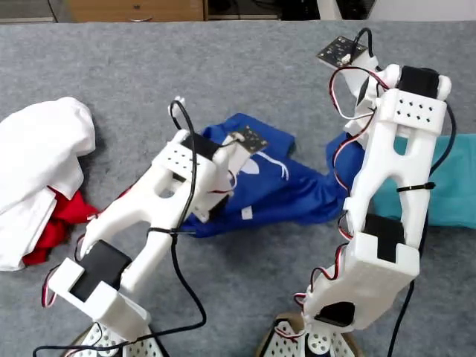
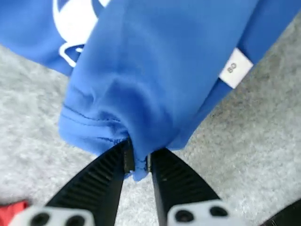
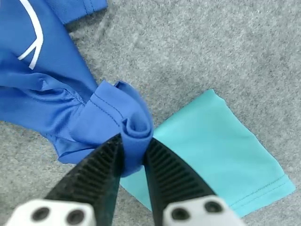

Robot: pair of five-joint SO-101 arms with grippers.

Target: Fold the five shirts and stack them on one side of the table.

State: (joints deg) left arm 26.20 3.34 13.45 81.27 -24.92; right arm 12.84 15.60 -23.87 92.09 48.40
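Observation:
A blue shirt [image 1: 277, 186] with white print lies stretched across the middle of the grey table between both arms. My left gripper [image 2: 138, 162] is shut on a bunched hem of the blue shirt [image 2: 141, 89], near its white size tag [image 2: 234, 68]. My right gripper [image 3: 134, 157] is shut on a rolled fold of the blue shirt [image 3: 56, 108] at its other end. That fold hangs over the edge of a flat teal shirt [image 3: 211, 146], which lies at the table's right side [image 1: 454, 190]. A white shirt [image 1: 41, 160] sits heaped over a red shirt [image 1: 56, 223] at the left.
The grey felt-like table cover [image 1: 223, 67] is bare across the back. Wooden furniture [image 1: 134, 9] stands beyond the far edge. Both arm bases [image 1: 305, 335] stand at the near edge, with cables looping around them.

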